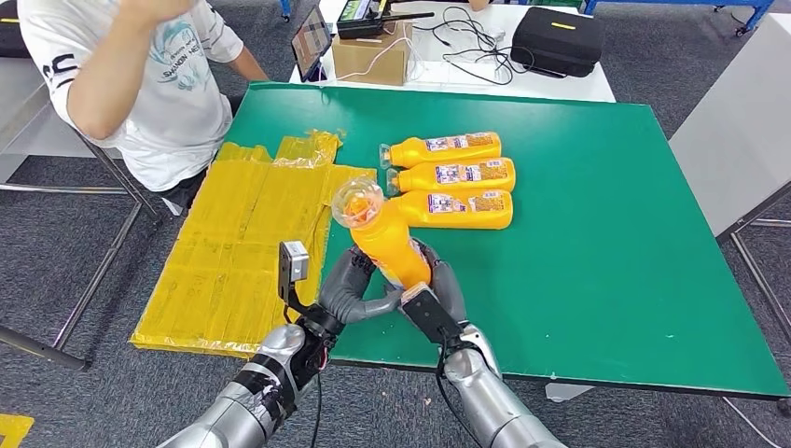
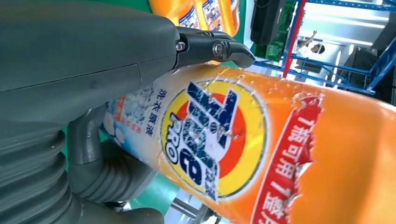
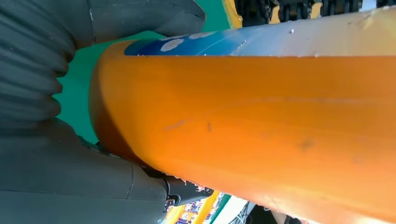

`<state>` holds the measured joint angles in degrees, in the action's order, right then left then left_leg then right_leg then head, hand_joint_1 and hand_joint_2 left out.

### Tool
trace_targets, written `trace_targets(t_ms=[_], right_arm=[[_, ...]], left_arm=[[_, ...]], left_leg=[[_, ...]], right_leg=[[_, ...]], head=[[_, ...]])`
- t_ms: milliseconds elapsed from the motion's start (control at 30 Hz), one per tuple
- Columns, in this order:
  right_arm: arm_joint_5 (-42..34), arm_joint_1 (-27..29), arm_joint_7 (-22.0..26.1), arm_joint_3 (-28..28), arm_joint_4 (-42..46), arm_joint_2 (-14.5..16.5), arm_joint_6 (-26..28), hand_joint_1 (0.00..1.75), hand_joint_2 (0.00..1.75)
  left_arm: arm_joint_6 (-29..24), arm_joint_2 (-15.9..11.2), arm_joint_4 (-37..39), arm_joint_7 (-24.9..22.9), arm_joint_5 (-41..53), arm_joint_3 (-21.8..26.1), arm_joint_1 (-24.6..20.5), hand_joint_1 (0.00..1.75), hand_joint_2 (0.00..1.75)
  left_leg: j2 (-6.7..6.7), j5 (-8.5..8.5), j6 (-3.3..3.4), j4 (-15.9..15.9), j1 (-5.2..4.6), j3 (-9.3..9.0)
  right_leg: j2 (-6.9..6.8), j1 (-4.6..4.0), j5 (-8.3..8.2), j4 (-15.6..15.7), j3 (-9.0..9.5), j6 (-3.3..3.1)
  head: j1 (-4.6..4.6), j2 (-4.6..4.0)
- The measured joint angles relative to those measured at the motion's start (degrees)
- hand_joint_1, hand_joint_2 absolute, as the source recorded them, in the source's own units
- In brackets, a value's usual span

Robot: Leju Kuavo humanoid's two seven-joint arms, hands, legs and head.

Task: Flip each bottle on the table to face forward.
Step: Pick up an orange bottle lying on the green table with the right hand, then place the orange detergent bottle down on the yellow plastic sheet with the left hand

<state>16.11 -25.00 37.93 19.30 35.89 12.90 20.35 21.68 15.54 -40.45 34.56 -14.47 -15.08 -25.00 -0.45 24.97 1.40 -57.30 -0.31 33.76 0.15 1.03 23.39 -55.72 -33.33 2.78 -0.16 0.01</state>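
- Head view: an orange bottle (image 1: pixel 387 245) is held tilted above the near part of the green table (image 1: pixel 606 280), its clear cap (image 1: pixel 357 204) pointing up and away. The left hand (image 1: pixel 350 289) and right hand (image 1: pixel 438 299) grip its lower end from either side, fingers wrapped round the body. Three more orange bottles (image 1: pixel 448 177) lie side by side farther back on the table, labels up, caps toward the robot's left. Flattened yellow bags (image 1: pixel 252 243) cover the table's left edge; a seated person (image 1: pixel 140 75) is beyond them.
- Left wrist view: the left hand's thumb (image 2: pixel 107 163) and dark fingers (image 2: pixel 215 49) press opposite sides of the bottle, whose front label (image 2: pixel 210 135) with the round logo faces this camera.
- Right wrist view: the right hand's fingers (image 3: pixel 140 18) curl over the bottle's plain orange side near its base.
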Motion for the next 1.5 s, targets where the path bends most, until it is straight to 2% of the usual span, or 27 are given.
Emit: trace_targets(t_ms=[1067, 1133, 1233, 1300, 1500], right_arm=[[0.09, -0.24, 0.03, 0.59, -1.26, 0.0, -0.19, 1.75, 1.75], [1.77, -0.39, -1.59, 1.02, -1.45, 0.01, -1.81, 1.75, 1.75], [6.61, -0.85, -6.26, 3.45, -2.6, 0.08, -5.57, 1.75, 1.75], [7.68, -1.25, -7.16, 4.71, -3.61, 0.14, -5.85, 1.75, 1.75], [7.98, -2.68, -7.32, 6.27, -5.37, 0.15, -5.93, 1.75, 1.75]], left_arm=[[-0.09, -0.28, 0.02, 0.03, 0.01, -0.11, -0.01, 0.0, 1.75], [-3.13, -0.3, -0.24, 1.17, 1.99, -0.09, 0.1, 0.0, 1.75], [-17.35, -0.3, -1.72, 4.26, 8.2, 0.02, 0.68, 0.0, 1.75], [-23.8, -0.28, -2.66, 4.83, 9.83, 0.05, 1.25, 0.0, 1.75], [-26.09, -0.26, -3.97, 5.07, 10.31, 0.04, 2.01, 0.0, 1.75]], left_leg=[[0.0, 0.0, 0.0, 0.0, 0.0, 0.0], [0.01, 0.0, 0.0, 0.0, 0.0, 0.0], [0.09, 0.0, 0.0, 0.0, 0.0, -0.01], [0.03, -0.02, -0.01, 0.0, 0.0, 0.01], [0.05, -0.03, -0.01, -0.01, 0.0, 0.02]], right_leg=[[0.0, 0.0, 0.0, 0.0, 0.0, 0.0], [0.01, 0.0, 0.0, 0.0, 0.0, 0.0], [0.03, 0.0, 0.0, 0.0, -0.04, 0.0], [-0.01, -0.01, 0.0, 0.0, -0.05, 0.0], [-0.02, 0.0, 0.0, 0.0, -0.06, 0.0]], head=[[-0.02, 0.0], [-0.01, 0.0], [-0.02, -0.01], [-0.01, -0.01], [-0.01, 0.0]])
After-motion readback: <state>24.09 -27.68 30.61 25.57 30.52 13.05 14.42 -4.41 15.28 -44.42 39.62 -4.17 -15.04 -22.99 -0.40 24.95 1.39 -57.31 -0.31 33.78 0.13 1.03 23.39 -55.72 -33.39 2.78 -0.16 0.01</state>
